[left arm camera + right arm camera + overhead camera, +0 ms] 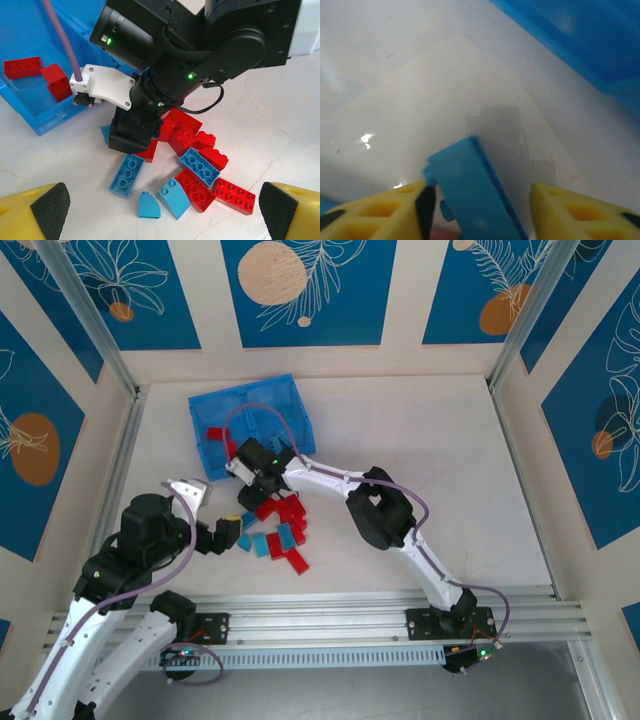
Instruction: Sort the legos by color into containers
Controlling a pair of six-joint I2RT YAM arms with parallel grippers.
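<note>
Right wrist: blue lego (465, 175) sits inside the half-closed right end effector (481, 194) (touching one side).

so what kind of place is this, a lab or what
Most likely a robot lab test cell: a left arm and right arm bolted to a metal rail at the table edge, patterned panel walls in metal framing boxing it in, and a brick pile beside a bin.

The left arm (150, 530) and right arm (320, 478) have white links, black joints, lilac cables (61, 35) and green lights (191, 76). The left gripper (161, 207) has yellow fingers (22, 217) with black cross-hatched pads (51, 207).
</note>
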